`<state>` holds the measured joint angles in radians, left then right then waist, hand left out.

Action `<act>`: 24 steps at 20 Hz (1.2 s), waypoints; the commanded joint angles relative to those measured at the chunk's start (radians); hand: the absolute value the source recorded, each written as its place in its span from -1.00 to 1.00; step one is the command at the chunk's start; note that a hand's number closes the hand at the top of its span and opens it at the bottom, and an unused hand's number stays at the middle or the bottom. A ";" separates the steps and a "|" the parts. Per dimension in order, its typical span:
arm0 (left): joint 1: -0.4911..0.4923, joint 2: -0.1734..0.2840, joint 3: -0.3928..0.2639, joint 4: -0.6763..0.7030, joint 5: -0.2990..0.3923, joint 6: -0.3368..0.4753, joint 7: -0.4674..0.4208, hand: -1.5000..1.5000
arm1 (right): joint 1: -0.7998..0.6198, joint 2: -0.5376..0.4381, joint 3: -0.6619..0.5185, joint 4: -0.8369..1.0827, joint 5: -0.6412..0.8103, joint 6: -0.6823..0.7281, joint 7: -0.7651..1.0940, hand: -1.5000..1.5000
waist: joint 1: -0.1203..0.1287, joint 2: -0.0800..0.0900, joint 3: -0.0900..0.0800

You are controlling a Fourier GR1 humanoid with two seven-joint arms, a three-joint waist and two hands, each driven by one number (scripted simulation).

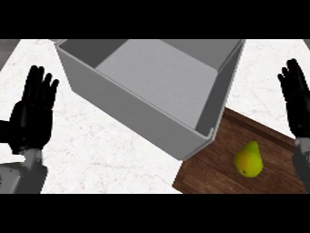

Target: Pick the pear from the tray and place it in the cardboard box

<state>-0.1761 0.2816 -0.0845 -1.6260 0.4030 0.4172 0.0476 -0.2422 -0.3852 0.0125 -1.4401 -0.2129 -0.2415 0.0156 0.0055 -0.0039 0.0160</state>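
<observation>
Box: large grey open-topped box at counter's far middle, on white marble counter.
Tray: dark wooden tray, near right, beside box's near corner.
Pear: yellow-green pear on tray.

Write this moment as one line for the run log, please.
pear: lying on wooden tray, untouched | box: grey, open, nothing inside | left hand: open, resting | right hand: open, resting | stage: pick not begun

Tray dark wood, grained; box smooth matt grey; counter white marble, veined; pear smooth yellow-green.
</observation>
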 commanded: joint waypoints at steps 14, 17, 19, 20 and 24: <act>0.169 0.192 -0.152 0.129 -0.275 -0.088 0.002 0.00 | 0.205 0.219 -0.188 -0.120 0.169 -0.705 0.126 -1.00 | -0.022 0.000 -0.017; 0.147 0.182 -0.139 0.147 -0.303 -0.088 -0.016 0.00 | 0.334 0.121 -0.048 -0.211 0.304 -0.652 0.316 -1.00 | -0.019 0.002 -0.018; 0.202 0.200 -0.146 0.087 -0.296 -0.086 -0.001 0.00 | 0.381 -0.010 -0.024 -0.238 0.310 -0.525 0.436 -1.00 | -0.017 -0.001 -0.020; 0.167 0.200 -0.136 0.089 -0.281 -0.092 0.020 0.00 | 0.365 -0.069 -0.006 -0.183 0.330 -0.465 0.472 -1.00 | -0.012 0.003 -0.021; 0.163 0.185 -0.150 0.104 -0.304 -0.076 0.033 0.00 | 0.436 -0.212 0.047 -0.305 0.314 -0.272 0.640 -1.00 | -0.023 0.001 -0.021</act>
<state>-0.0080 0.4732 -0.2274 -1.5253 0.1116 0.3354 0.0646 0.1328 -0.4777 0.0043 -1.6724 0.0963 -0.6633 0.5116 -0.0149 -0.0024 -0.0046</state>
